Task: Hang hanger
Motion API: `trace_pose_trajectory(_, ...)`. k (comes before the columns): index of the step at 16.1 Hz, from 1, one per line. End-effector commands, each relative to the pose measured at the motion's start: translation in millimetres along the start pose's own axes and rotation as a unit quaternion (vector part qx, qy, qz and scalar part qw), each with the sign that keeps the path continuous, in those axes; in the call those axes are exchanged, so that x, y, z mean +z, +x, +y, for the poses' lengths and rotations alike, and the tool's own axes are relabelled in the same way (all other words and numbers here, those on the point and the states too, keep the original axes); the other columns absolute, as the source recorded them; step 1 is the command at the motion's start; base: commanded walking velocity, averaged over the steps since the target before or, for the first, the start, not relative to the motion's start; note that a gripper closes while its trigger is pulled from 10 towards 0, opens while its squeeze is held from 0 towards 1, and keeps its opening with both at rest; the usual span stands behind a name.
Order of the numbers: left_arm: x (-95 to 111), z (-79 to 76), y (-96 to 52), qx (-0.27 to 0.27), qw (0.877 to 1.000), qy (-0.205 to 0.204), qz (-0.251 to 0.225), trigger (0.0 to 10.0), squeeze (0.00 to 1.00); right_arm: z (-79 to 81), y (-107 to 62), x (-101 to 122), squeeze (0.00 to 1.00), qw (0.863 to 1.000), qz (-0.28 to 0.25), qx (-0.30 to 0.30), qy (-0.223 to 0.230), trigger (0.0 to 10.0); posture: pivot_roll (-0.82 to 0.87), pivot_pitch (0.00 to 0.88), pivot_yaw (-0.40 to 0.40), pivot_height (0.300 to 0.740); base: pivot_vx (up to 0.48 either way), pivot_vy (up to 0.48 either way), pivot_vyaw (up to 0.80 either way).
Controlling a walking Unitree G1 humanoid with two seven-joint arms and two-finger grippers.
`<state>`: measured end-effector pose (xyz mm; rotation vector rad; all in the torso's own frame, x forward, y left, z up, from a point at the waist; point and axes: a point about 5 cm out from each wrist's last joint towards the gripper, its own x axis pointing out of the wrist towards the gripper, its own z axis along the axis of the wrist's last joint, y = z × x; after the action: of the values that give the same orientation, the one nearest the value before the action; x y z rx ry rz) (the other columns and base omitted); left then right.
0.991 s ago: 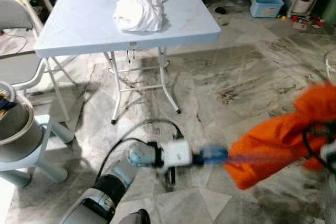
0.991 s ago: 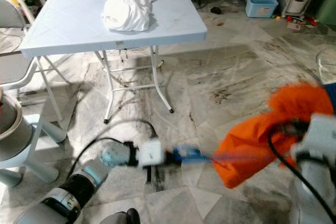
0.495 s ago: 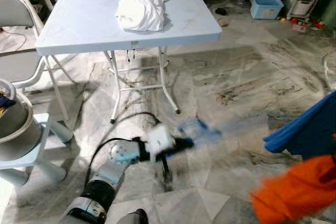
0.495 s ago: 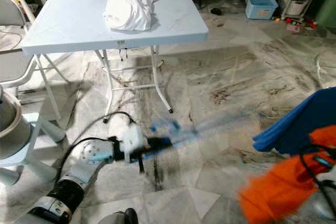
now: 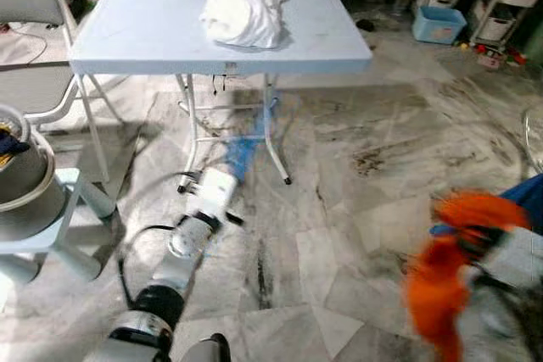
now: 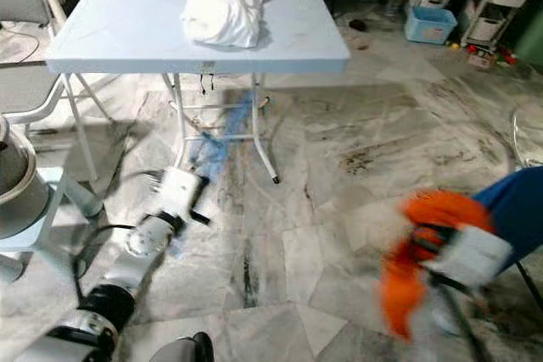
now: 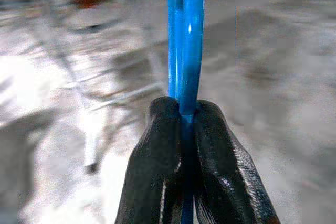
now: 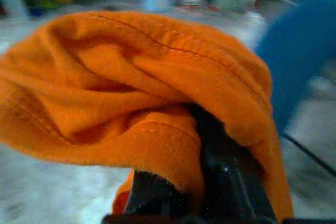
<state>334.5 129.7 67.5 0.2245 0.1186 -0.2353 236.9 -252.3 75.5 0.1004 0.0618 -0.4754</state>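
A blue hanger is clamped between the black fingers of my left gripper, which is shut on it. In the left eye view the hanger is a blurred blue streak reaching from my left wrist toward the table legs. An orange cloth hangs low at the right, with my right gripper shut on it. The cloth's folds drape over the fingers and hide their tips.
A light blue folding table stands ahead with a white crumpled cloth on it. A grey chair and grey plastic buckets on a stool are at the left. Blue fabric is at the right edge. Shelves and a blue bin stand at the back right.
The hanger has come out of the orange cloth and my left arm has swung it left toward the table legs. My right gripper has dropped low to the right with the cloth.
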Motion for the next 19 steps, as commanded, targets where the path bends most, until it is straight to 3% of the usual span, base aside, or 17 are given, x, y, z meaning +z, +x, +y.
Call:
trace_pose_trajectory(1,-3.6,6.9,0.3,0.047,0.999,-0.016,0.021,10.0,0.0,6.4,-3.0,13.9,0.0,0.999,-0.036,0.021,-0.006,0.0,0.17,0.097,-0.117,0.74,0.0,0.0,0.0)
trace_pose_trajectory(4,-13.7,7.0,-3.2,0.069,0.996,-0.033,0.053,10.0,0.0,14.7,-3.1,29.6,0.0,0.997,-0.071,0.023,0.009,0.0,0.18,0.103,-0.127,0.74,0.0,0.0,0.0)
trace_pose_trajectory(10,0.8,-6.5,-2.5,-0.014,1.0,-0.017,0.016,10.0,0.0,35.7,-6.5,38.3,0.0,0.993,-0.094,0.026,0.059,0.0,0.22,0.067,-0.099,0.74,0.0,0.0,0.0)
trace_pose_trajectory(13,-5.9,15.4,-22.2,-0.037,0.999,0.017,0.006,10.0,0.0,32.7,-19.7,43.3,0.0,0.992,-0.102,0.035,0.068,0.0,0.24,0.058,-0.1,0.74,0.0,0.0,0.0)
trace_pose_trajectory(15,-23.7,31.7,-42.0,-0.027,0.999,0.033,0.029,10.0,0.0,28.6,-38.5,41.9,0.0,0.992,-0.098,0.052,0.063,0.0,0.24,0.057,-0.101,0.74,0.0,0.0,0.0)
trace_pose_trajectory(16,-38.4,42.6,-59.7,-0.014,0.998,0.05,0.042,10.0,0.0,22.2,-55.7,38.6,0.0,0.992,-0.095,0.066,0.042,0.0,0.23,0.058,-0.103,0.74,0.0,0.0,0.0)
trace_pose_trajectory(19,-49.5,43.5,-69.9,-0.009,0.997,0.051,0.049,10.0,0.0,11.3,-59.4,28.2,0.0,0.996,-0.068,0.039,0.051,0.0,0.21,0.067,-0.116,0.74,0.0,0.0,0.0)
